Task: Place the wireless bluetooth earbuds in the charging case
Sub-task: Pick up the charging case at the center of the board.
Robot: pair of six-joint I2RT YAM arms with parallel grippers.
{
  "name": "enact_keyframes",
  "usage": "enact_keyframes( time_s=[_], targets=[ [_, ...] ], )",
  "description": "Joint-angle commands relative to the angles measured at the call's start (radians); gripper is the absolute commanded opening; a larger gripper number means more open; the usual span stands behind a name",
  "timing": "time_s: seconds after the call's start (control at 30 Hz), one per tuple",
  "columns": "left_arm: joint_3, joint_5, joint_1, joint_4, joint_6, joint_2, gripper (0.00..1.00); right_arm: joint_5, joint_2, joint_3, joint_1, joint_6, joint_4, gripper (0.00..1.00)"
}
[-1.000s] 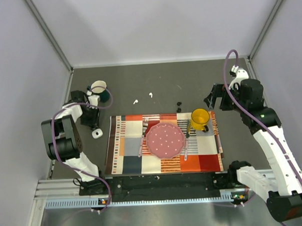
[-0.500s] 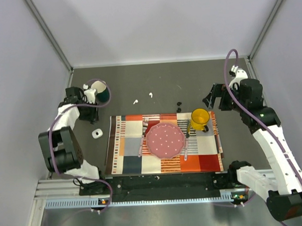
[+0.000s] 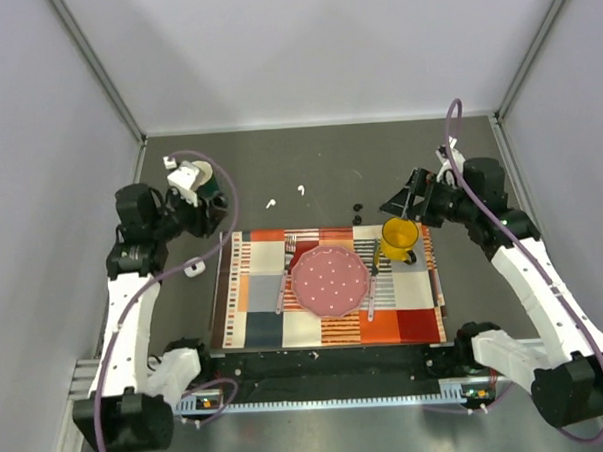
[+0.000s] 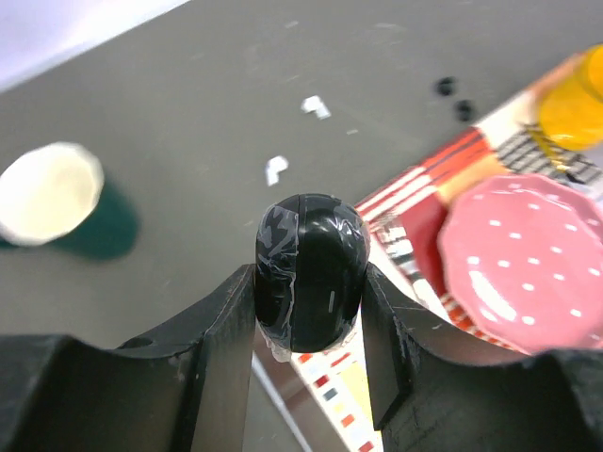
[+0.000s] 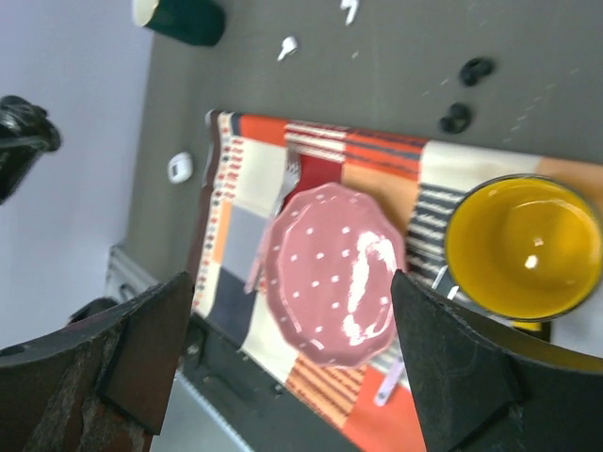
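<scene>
The charging case (image 3: 193, 268) is a small white rounded square on the grey table, left of the placemat; it also shows in the right wrist view (image 5: 180, 168). Two tiny white earbuds (image 3: 270, 202) (image 3: 301, 190) lie apart on the table behind the mat, and show in the left wrist view (image 4: 275, 169) (image 4: 317, 106). My left gripper (image 3: 213, 208) (image 4: 311, 282) is raised, up and right of the case, and is shut on a small black oval object (image 4: 311, 268) wrapped in clear tape. My right gripper (image 3: 405, 196) (image 5: 292, 320) is open and empty above the yellow mug.
A green mug (image 4: 52, 188) with a cream inside stands at the back left. A striped placemat (image 3: 255, 308) carries a pink dotted plate (image 3: 330, 280), a yellow mug (image 3: 399, 237) and cutlery. Two small black bits (image 3: 358, 212) lie behind the mat.
My left arm has lifted away from the case and swung nearer to the green mug. My right gripper has moved left and tipped down over the yellow mug.
</scene>
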Motion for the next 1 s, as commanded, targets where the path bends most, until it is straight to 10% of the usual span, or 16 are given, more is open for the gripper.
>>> enact_keyframes(
  time_s=[0.0, 0.3, 0.97],
  targets=[
    [-0.066, 0.065, -0.210, 0.102, -0.009, -0.080, 0.02, -0.067, 0.001, 0.001, 0.075, 0.097, 0.125, 0.85],
    [-0.100, -0.148, -0.505, 0.188, -0.029, -0.126, 0.04, 0.048, 0.035, 0.045, 0.256, 0.123, 0.125, 0.80],
    [-0.075, -0.303, -0.792, 0.195, -0.002, -0.056, 0.04, 0.171, 0.199, 0.164, 0.517, 0.205, 0.241, 0.69]
  ],
)
